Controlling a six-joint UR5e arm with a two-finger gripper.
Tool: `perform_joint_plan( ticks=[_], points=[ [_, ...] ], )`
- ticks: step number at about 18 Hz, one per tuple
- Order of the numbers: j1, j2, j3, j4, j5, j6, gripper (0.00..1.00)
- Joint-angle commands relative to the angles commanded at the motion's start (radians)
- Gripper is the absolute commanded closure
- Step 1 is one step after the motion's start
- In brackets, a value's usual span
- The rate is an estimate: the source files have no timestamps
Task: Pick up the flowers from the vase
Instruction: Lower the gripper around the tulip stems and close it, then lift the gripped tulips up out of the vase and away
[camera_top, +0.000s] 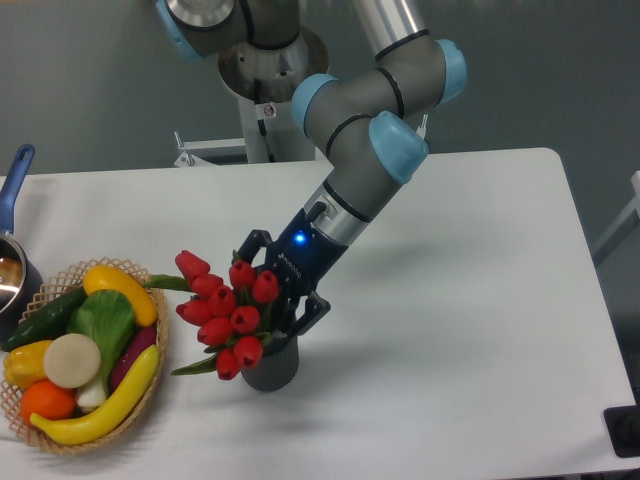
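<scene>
Red flowers (226, 313) sit in the vase (272, 363) just left of the spread claw (283, 300), whose fingers flank the stems without pinching, so gripping and lifting are left.

place: robotics lab | evidence: pedestal-mounted arm (370, 130) behind white counter (480, 300) | plain grey wall (90, 80) | basket (60, 275) of plastic-looking produce

The white rectangular bench (480, 300) with rounded corners stands before a plain grey wall (80, 80). Dark grey floor (610, 190) shows beyond its right edge. Lighting is even, casting soft shadows.
</scene>
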Motion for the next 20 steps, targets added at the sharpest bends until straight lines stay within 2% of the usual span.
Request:
perform_joint_plan(
  ticks=[3, 12, 20],
  points=[
    [0.002, 0.002, 0.000, 0.000, -0.015, 0.000, 0.53],
    [0.026, 0.011, 0.009, -0.002, -0.072, -0.005, 0.53],
    [0.035, 0.061, 0.052, -0.002, -0.130, -0.182, 0.53]
  ],
)
